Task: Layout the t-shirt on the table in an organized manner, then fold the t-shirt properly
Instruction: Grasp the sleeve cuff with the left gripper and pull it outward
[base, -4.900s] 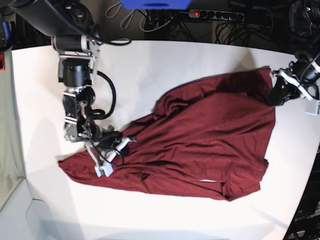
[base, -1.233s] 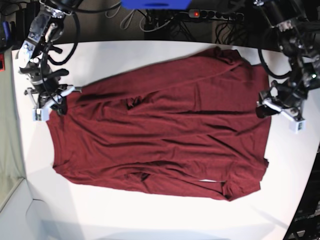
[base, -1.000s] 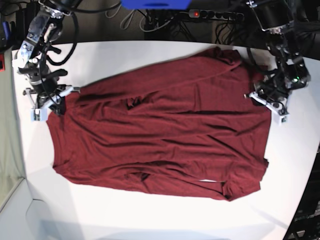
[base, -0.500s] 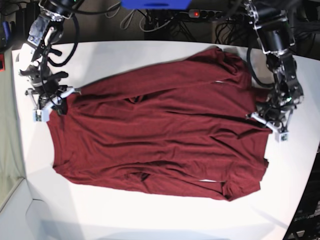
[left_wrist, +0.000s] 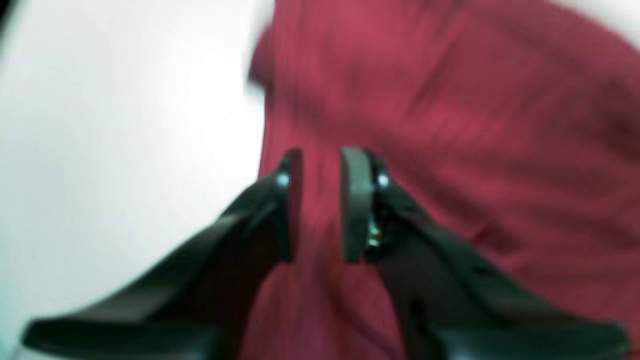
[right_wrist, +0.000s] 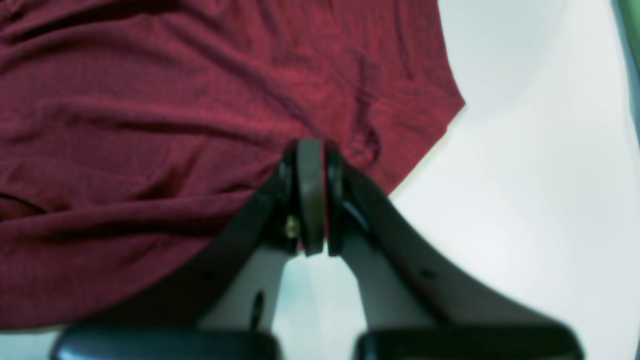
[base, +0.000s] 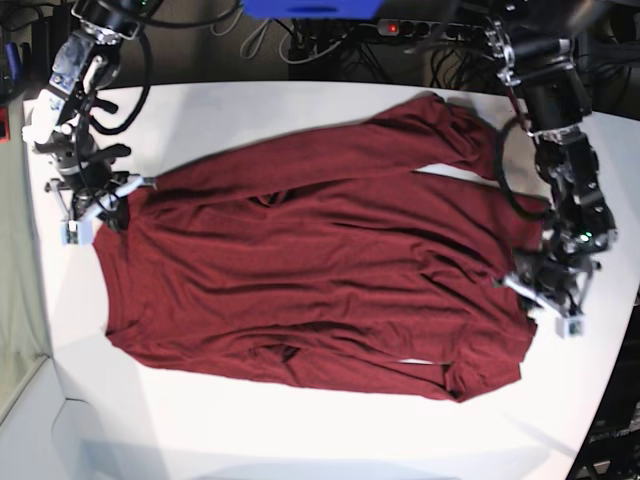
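Broad matte white desk (base: 300, 110) with a dark far edge, dark maroon t-shirt (base: 320, 270) lying spread across its middle, wrinkled, sleeve reaching toward the far right, bare white surface along the near side and left

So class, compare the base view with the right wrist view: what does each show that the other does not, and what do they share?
Only the base view shows the whole t-shirt spread out, both arms, the left end effector at its right edge, and the cables behind the table. Only the right wrist view shows close up the right end effector shut on the shirt's edge. Both show the maroon shirt on the white table.
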